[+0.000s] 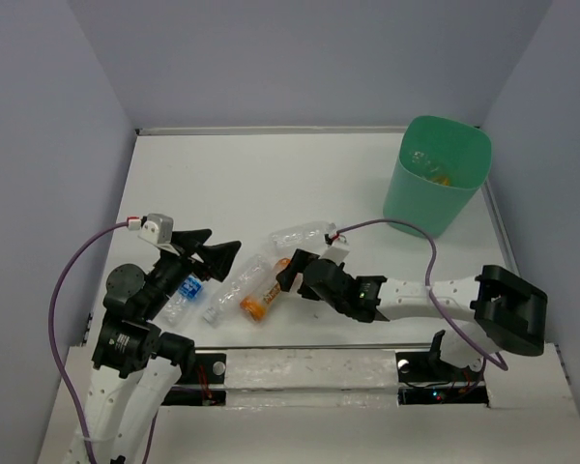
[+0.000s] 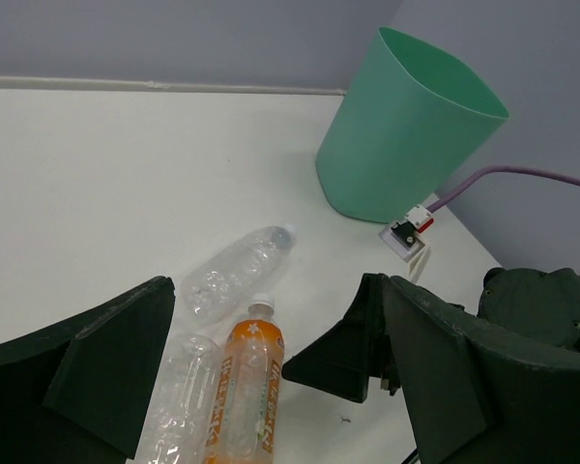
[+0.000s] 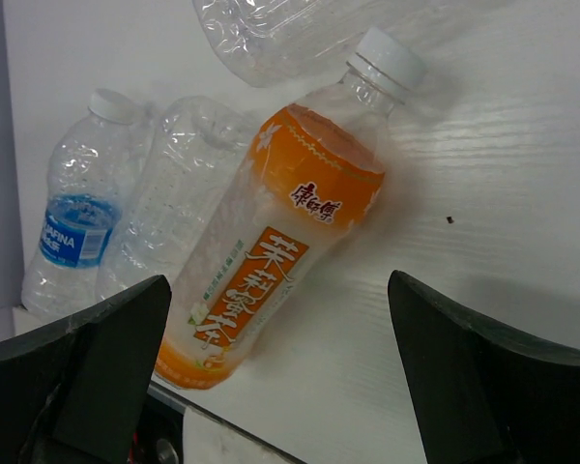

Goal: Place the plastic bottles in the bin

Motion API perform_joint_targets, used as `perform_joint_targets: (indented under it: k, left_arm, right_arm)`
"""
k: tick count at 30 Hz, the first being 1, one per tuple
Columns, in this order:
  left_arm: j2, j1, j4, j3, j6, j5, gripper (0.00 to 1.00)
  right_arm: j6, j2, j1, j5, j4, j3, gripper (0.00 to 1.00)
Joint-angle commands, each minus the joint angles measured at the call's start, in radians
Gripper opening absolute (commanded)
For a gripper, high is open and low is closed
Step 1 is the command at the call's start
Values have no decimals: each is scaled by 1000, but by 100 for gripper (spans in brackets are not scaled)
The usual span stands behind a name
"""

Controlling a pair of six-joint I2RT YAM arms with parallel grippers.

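Bin point(image 1: 437, 188): a mint-green tub is stood upright at the far right corner of the bench point(image 1: 271, 174), well apart from the bottles on the bench. Something clear with an orange spot is glimpsed inside; what it is cannot be told.
Orange-labelled bottle point(image 3: 271, 251): laid on its side near the front edge, white cap pointed away from the arms.
Crushed clear bottle point(image 3: 169, 193): laid just beside the orange-labelled bottle, on its left, seemingly touching it.
Blue-labelled bottle point(image 3: 77, 227): laid left of the crushed one, white cap on.
Fourth bottle point(image 2: 237, 271): clear and unlabelled, laid on its side just beyond the cap of the orange-labelled bottle.
Right pincer point(image 1: 290, 268): its jaws are spread wide and nothing is gripped; it is held over the orange-labelled bottle, which is seen between the two fingers.
Left pincer point(image 1: 213, 248): its jaws are also spread apart, with nothing gripped; the orange-labelled bottle is seen between its two fingers as well.
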Motion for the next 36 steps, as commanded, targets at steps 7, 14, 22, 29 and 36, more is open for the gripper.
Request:
perform_joint_targets:
  k: [7,14,22,29,36]
  left_arm:
    - [-8,4,40,-4,8,24,99]
    - [-12,2,42,-5,9,27,99]
    - [-10,2,42,-5,9,27,99]
    - [-8,4,42,-5,9,24,99]
    - [-5,2,42,-4,8,25,99]
  right_arm:
    - [186,118,0,38,149,46,99]
    - [206,207,0,48,151,75,99]
    - [287,247,0,96,151,40,91]
    - [283,284,-9,124,151,63,77]
    - [266,158,-9,167,100,-28,60]
